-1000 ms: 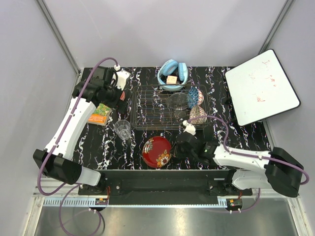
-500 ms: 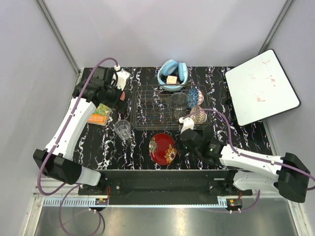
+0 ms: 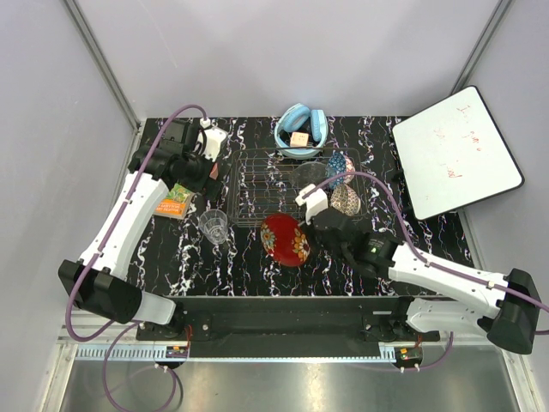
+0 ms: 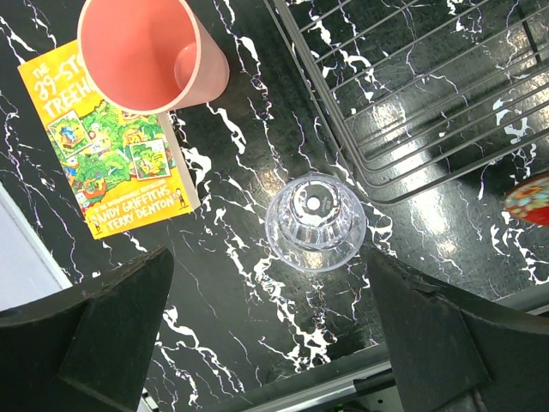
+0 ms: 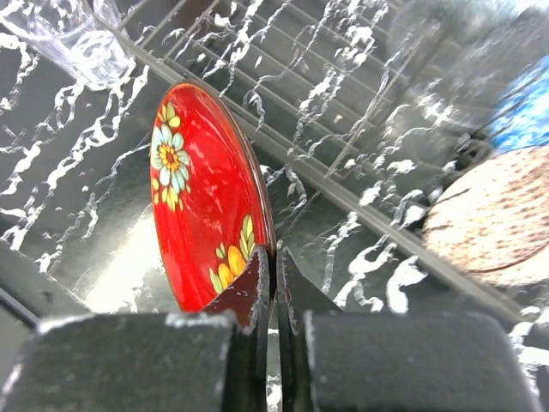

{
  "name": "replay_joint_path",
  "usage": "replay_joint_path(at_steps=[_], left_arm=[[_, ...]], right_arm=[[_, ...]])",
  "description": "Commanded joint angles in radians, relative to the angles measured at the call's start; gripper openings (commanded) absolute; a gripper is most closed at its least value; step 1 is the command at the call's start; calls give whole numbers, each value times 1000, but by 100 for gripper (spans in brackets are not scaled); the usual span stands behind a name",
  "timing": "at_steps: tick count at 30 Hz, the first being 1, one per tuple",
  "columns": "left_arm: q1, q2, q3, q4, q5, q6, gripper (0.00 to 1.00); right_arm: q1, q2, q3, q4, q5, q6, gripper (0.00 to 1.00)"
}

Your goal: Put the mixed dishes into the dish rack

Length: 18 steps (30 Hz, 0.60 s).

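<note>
My right gripper [image 5: 275, 266] is shut on the rim of the red floral plate [image 5: 202, 197], which stands on edge just in front of the dish rack [image 5: 343, 94]; from above the plate [image 3: 286, 239] hangs at the rack's [image 3: 266, 184] near edge. The rack holds a cream speckled bowl [image 3: 346, 199], a blue patterned bowl [image 3: 339, 165] and a clear glass plate [image 3: 310, 176]. My left gripper [image 4: 270, 343] is open, high over the clear glass tumbler [image 4: 315, 221], which stands upright on the table. The pink cup [image 4: 150, 51] is beside the booklet.
An orange-green booklet [image 4: 111, 146] lies left of the tumbler. A light blue bowl with a yellow cube [image 3: 300, 130] sits behind the rack. A white board [image 3: 455, 150] leans at the right. The table is black marble.
The right gripper has lifted the red plate off the table, turned it onto its edge and carried it toward the rack's near side. The left arm has barely moved.
</note>
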Motion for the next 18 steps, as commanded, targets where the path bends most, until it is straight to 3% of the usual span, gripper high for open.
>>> replay_joint_path(at_steps=[1, 8, 18], left_arm=[[-4, -31, -7, 41, -15, 2, 99], [-4, -38, -18, 42, -8, 2, 99], [-4, -55, -59, 65, -3, 1, 99]], right_arm=[[6, -27, 153, 40, 101, -233, 0], [-15, 29, 323, 35, 175, -493, 0], [-117, 72, 287, 233, 254, -940, 0]])
